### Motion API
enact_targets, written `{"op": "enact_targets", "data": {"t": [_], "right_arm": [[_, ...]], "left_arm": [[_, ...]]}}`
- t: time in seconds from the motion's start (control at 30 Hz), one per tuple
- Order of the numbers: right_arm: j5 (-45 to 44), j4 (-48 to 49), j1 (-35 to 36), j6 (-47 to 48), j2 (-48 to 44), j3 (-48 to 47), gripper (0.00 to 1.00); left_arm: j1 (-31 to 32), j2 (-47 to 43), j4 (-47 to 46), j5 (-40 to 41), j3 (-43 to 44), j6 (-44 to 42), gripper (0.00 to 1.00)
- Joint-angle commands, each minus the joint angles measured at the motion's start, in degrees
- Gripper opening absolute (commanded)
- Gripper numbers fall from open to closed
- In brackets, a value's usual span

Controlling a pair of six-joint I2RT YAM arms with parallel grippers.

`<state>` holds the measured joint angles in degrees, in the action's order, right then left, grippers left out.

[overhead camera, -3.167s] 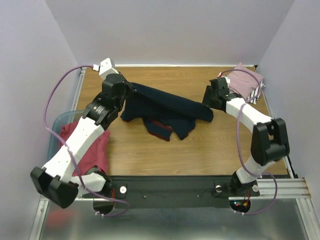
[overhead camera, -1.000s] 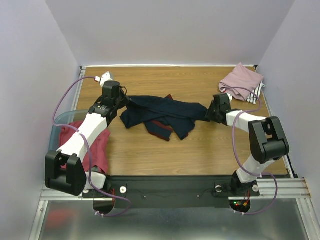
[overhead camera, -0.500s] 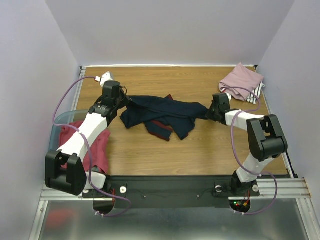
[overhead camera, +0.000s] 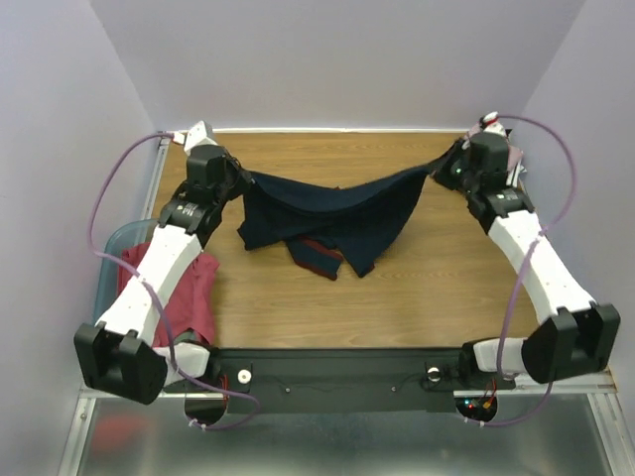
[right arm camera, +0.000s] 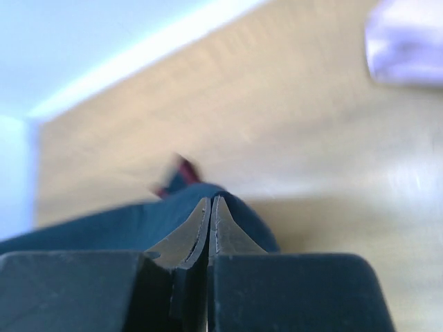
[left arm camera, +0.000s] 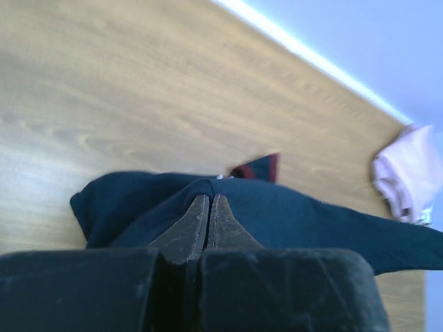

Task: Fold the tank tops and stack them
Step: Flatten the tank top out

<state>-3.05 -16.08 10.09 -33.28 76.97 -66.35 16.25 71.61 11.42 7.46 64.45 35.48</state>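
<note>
Looking from above, we see the navy jersey (overhead camera: 332, 213) stretched in the air between the two grippers. The left gripper (overhead camera: 241, 180) has its fingers pressed together on one edge of the cloth, and the right gripper (overhead camera: 444, 169) is closed on the opposite edge in the same way (both wrist cameras show the jaws meeting, with navy cloth just in front of the tips). Between the grippers the jersey sags in a curve. Its lower part lies bunched on the table (overhead camera: 437, 288) below them, with some maroon trim (overhead camera: 317, 250) showing. From the left wrist camera, the pink top (left arm camera: 405, 173) lies well ahead of the left gripper and to its right. Back toward the base of the left arm, well apart from its gripper, the red tank tops (overhead camera: 193, 293) lie in and over the teal tub (overhead camera: 111, 248).
</note>
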Motion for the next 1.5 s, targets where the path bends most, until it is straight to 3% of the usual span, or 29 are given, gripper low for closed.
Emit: {"op": "enact_targets", "data": {"t": [0.0,0.07,0.1,0.5,0.73,0.87,1.1,1.27,1.33,1.43,1.47], "right_arm": [[2.08,-5.19,-1.47,-0.82,-5.58,-7.38,0.00],[1.65,-7.12,-1.65,-1.26,-6.91,-12.82,0.00],[-0.45,-10.52,-1.82,-1.44,-8.49,-23.37,0.01],[-7.32,-15.74,-1.83,-0.56,-13.59,-47.19,0.00],[-10.31,-15.83,-1.83,0.85,-15.97,-52.39,0.00],[-9.96,-15.74,-1.91,1.37,-12.21,-54.32,0.01],[-6.62,-13.02,-1.83,1.20,1.31,-54.77,0.00],[-3.46,-6.35,-2.00,0.41,13.18,-55.37,0.01],[-1.71,-4.32,-2.17,0.23,22.23,-59.58,0.00],[2.68,-4.31,-3.05,-1.60,35.30,-79.47,0.00],[4.52,-4.23,-3.23,-2.40,37.88,-79.55,0.00]], "left_arm": [[-0.43,-6.39,0.88,0.01,7.70,-1.91,0.00],[-0.43,-8.24,2.20,-0.43,11.73,-2.09,0.00],[-0.43,-10.86,3.25,-1.74,19.24,-2.17,0.00],[-0.34,-17.29,-0.34,-7.11,37.41,-1.12,0.00],[-0.34,-19.93,-4.30,-7.99,37.86,-0.06,0.00],[-0.34,-17.39,-5.61,-4.92,37.68,0.46,0.00],[-0.60,-4.85,-11.15,-3.07,36.54,1.43,0.00],[-4.11,8.60,-17.91,-4.73,41.45,0.90,0.00],[-7.71,18.88,-17.49,-10.96,50.04,3.17,0.00],[-10.35,33.11,-15.92,-20.80,67.51,4.59,0.00],[-10.62,36.72,-14.42,-22.91,73.57,5.03,0.00]]}}
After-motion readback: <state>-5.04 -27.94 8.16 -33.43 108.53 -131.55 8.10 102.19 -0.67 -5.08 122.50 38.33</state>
